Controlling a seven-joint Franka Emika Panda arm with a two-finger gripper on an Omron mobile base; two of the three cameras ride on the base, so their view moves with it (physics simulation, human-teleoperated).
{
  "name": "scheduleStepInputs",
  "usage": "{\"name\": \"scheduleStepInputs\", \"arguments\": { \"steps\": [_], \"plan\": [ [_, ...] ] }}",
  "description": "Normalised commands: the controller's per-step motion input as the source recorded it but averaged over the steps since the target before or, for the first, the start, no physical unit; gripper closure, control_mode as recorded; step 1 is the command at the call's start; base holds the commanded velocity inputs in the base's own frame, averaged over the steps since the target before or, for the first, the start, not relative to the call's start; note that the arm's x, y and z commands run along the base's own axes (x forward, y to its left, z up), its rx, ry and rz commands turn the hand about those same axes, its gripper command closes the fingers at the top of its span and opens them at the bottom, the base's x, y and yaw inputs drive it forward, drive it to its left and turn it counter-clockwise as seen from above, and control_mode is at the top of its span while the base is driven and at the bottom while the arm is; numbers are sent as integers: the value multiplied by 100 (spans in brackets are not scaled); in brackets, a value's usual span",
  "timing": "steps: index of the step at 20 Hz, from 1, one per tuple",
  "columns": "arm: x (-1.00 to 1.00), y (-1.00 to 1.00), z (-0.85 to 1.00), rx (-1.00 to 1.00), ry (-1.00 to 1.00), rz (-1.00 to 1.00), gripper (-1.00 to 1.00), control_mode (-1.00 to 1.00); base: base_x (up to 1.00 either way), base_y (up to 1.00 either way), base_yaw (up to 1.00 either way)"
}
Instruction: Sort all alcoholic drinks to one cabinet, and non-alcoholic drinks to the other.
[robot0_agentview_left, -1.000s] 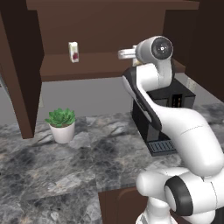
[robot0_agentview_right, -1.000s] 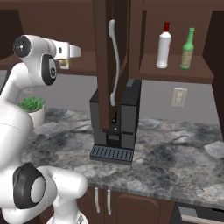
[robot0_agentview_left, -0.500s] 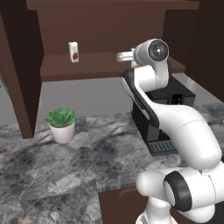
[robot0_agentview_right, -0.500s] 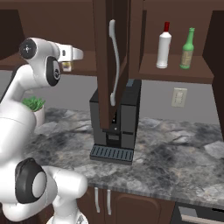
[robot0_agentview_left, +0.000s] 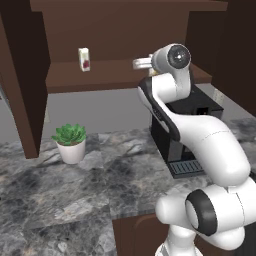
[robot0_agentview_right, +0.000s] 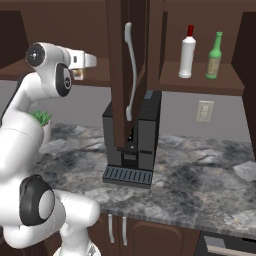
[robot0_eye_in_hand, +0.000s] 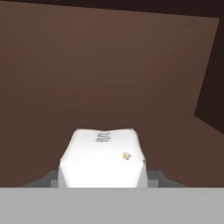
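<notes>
- The tool (robot0_eye_in_hand: 103, 186) pinches the cream carton (robot0_eye_in_hand: 103, 159) between its tips, seen close up in the hand view against the wide cabinet's (robot0_agentview_left: 125, 30) brown back wall.
- In the left base view the arm reaches up to the shelf (robot0_agentview_left: 115, 75), with the hand at its right part.
- The white carton (robot0_agentview_left: 84, 59) stands upright further left on the same shelf, well apart from the hand.
- The green bottle (robot0_agentview_right: 214, 56) stands in the narrow cabinet (robot0_agentview_right: 210, 82), just beside a white bottle (robot0_agentview_right: 187, 52) with a red cap.
- The wide cabinet's right door (robot0_agentview_right: 126, 70) hangs open above the coffee machine (robot0_agentview_right: 134, 140).
- A potted plant (robot0_agentview_left: 70, 143) sits on the worktop (robot0_agentview_left: 65, 195).
</notes>
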Motion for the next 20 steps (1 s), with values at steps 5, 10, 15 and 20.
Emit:
{"name": "scheduleStepInputs", "arguments": {
  "steps": [5,10,15,20],
  "plan": [
    [10,0,8,0,0,-1,100,-100,0,0,0],
    [14,0,1,0,0,-1,100,-100,0,0,0],
    [19,2,-1,0,0,0,100,-100,0,0,0],
    [21,1,0,0,0,0,100,-100,0,0,0]
  ]
}}
